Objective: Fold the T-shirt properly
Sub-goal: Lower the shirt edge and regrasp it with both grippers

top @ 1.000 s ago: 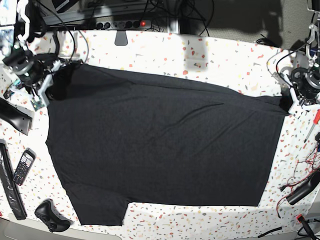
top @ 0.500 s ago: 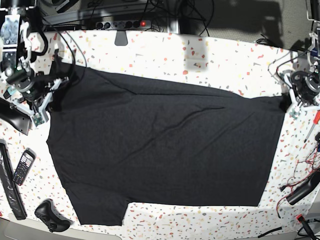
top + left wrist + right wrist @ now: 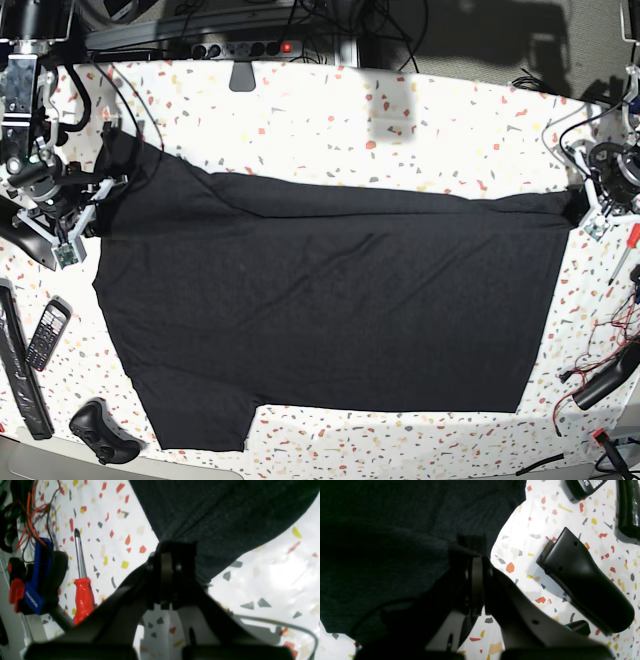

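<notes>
The black T-shirt (image 3: 330, 300) lies spread over the speckled table, its far edge pulled taut between my two grippers. At the left of the base view my right gripper (image 3: 93, 205) is shut on the shirt's far-left corner. In the right wrist view its closed fingertips (image 3: 473, 552) pinch the dark cloth (image 3: 382, 555) at its edge. On the base view's right, my left gripper (image 3: 581, 211) is shut on the far-right corner. The left wrist view shows that gripper (image 3: 168, 555) clamped on the cloth (image 3: 225, 517). No print shows on the shirt.
A red-handled screwdriver (image 3: 82, 592), a blue-and-black tool (image 3: 37, 580) and loose wires lie by the left gripper. A black handle-shaped object (image 3: 582, 582) lies beside the right gripper. A phone (image 3: 46, 335), a game controller (image 3: 100, 430) and a power strip (image 3: 245, 47) sit near the table edges.
The right gripper has drawn outward with its corner, toward the base view's left, while the left one has hardly moved. The shirt's far edge has straightened and its creases have flattened.
</notes>
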Robot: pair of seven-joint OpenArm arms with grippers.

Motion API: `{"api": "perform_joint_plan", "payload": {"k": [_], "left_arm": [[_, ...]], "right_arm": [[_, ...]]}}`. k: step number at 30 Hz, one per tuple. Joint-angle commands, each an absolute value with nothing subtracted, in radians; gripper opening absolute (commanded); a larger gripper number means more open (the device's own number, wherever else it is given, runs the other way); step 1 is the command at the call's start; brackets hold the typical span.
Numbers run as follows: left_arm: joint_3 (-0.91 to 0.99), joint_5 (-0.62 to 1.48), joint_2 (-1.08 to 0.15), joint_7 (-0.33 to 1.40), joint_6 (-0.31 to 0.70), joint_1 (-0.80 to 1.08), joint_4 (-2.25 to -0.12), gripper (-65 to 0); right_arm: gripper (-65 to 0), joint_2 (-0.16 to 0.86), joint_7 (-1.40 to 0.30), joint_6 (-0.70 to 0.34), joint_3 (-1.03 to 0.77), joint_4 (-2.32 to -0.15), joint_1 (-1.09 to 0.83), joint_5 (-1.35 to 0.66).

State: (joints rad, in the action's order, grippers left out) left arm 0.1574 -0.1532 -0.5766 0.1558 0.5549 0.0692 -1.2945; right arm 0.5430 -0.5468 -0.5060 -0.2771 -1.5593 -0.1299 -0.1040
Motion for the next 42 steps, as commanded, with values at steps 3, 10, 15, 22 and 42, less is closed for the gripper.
{"api": "perform_joint_plan", "payload": {"k": [3, 10, 15, 22, 42], "left_arm": [[0.168, -0.147, -0.598, 0.127, 0.543, 0.042, -1.309, -65.0], [0.168, -0.148, -0.596, 0.130, 0.544, 0.019, -1.308, -50.6], [0.168, -0.156, -0.610, 0.173, 0.543, 0.020, -1.308, -45.4], [0.170, 0.123, -0.684, 0.263, 0.539, 0.019, -1.309, -53.6], [0.170, 0.271, -0.419, 0.291, 0.411, 0.000, -1.276, -65.0]], "right_arm": [[-65.0, 0.565, -0.529, -0.493, -0.287, -1.573, -0.113, -0.105], [-65.0, 0.565, -0.548, -0.493, -0.287, -1.573, -0.113, -0.104], [-47.9, 0.571, -0.582, -0.493, -0.288, -1.573, -0.113, -0.108], [-49.6, 0.592, -0.679, -0.493, -0.328, -1.658, -0.114, -0.252], [-65.0, 0.467, -0.696, -0.498, -0.435, -1.581, -0.139, -0.445]]}}
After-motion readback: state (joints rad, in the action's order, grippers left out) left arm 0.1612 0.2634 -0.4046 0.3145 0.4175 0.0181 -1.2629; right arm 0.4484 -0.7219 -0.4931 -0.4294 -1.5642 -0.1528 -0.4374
